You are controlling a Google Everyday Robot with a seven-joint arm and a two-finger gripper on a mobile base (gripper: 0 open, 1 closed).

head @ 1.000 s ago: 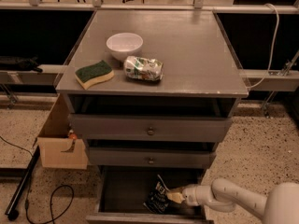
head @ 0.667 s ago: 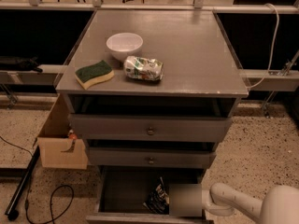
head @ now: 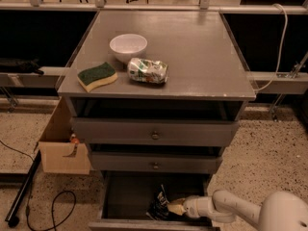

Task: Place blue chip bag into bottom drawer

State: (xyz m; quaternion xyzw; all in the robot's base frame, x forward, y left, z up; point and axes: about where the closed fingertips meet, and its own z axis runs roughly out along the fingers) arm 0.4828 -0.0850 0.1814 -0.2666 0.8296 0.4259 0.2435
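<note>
The blue chip bag (head: 158, 207), dark and glossy with pale edges, lies inside the open bottom drawer (head: 144, 224), right of the drawer's middle. My gripper (head: 176, 208) reaches into the drawer from the right on its white arm (head: 226, 209), low down. Its tip is at the bag's right edge and touches it or nearly does. The drawer's inside is dark, and its flat grey front shows at the bottom of the view.
On the cabinet top (head: 202, 57) stand a white bowl (head: 128, 46), a green and yellow sponge (head: 96, 76) and a green-and-white shiny packet (head: 148, 71). Two shallower drawers with round knobs (head: 155, 135) sit slightly open above. A cardboard box (head: 60, 148) and cables lie left on the floor.
The bag has stayed at about the same spot in the bottom drawer. My gripper has stayed low in the drawer beside it, with only a slight shift of the arm.
</note>
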